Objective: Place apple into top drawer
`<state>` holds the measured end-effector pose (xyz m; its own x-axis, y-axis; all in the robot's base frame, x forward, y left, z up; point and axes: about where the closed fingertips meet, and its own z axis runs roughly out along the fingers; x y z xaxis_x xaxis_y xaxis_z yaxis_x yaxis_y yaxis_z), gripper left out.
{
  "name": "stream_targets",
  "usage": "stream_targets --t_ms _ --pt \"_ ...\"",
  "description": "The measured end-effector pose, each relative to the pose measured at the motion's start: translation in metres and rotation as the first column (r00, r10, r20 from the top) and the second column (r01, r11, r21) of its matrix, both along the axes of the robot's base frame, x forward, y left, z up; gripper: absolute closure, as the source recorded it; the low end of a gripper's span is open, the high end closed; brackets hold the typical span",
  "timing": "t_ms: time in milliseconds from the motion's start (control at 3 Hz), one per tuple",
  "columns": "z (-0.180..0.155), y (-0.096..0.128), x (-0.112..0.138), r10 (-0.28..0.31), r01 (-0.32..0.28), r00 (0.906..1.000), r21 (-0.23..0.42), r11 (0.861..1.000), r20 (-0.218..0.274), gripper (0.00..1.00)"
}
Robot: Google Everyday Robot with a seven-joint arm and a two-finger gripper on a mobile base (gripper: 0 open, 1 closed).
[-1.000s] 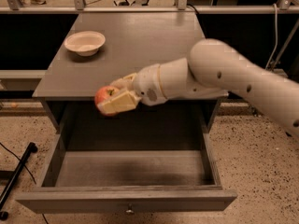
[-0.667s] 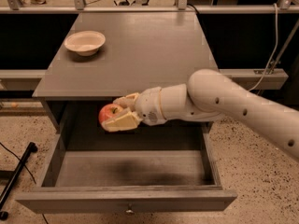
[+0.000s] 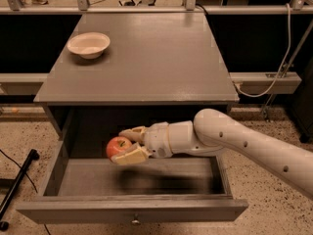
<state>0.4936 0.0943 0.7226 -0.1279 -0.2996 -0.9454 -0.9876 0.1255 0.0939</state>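
Scene: we look down on a dark-grey cabinet [image 3: 146,58] with its top drawer [image 3: 161,180] pulled out toward us, and a white robot arm [image 3: 244,143] reaching in from the right.
Gripper: the gripper [image 3: 126,145] is inside the drawer opening, left of centre, its two tan fingers [image 3: 128,156] clamped above and below the apple [image 3: 116,145].
Apple: red with a yellowish patch, it hangs in that grip above the drawer floor (a soft shadow lies on the floor beneath it).
Change: a second ago the apple was level with the front edge of the cabinet top. The arm has since carried it down, so it now sits below that edge and between the drawer's side walls.
Meaning for the task: we judge the carry to be nearly done. What is left is a short lowering, the release, and drawing the arm back out.
Bowl: a shallow off-white bowl [image 3: 88,44] sits at the back left of the cabinet top, well apart from the apple and unmoved.
Knob: a small metal knob [image 3: 134,221] shows low on the drawer's front panel.
Hidden: the fingers cover the apple's right side, and its stem is not clear to us. The arm is cut off at the right edge. The drawer's rear lies in deep shadow under the top. We cannot tell how much gap separates the apple from the floor.
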Motion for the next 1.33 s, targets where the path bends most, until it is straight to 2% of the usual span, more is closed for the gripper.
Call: stream_targets --t_ms 333,667,1000,1333 --pt "-0.046 0.006 -0.006 0.019 -0.019 0.9998 -0.024 1.0 0.004 0.82" --pt "-0.071 0.01 -0.005 0.022 -0.02 0.9994 -0.065 0.998 0.027 0.59" --pt "-0.08 0.011 0.0 0.008 -0.003 0.9986 -0.094 0.996 0.051 0.26" --pt "-0.08 0.013 -0.001 0.012 -0.008 0.9987 -0.092 0.996 0.049 0.04"
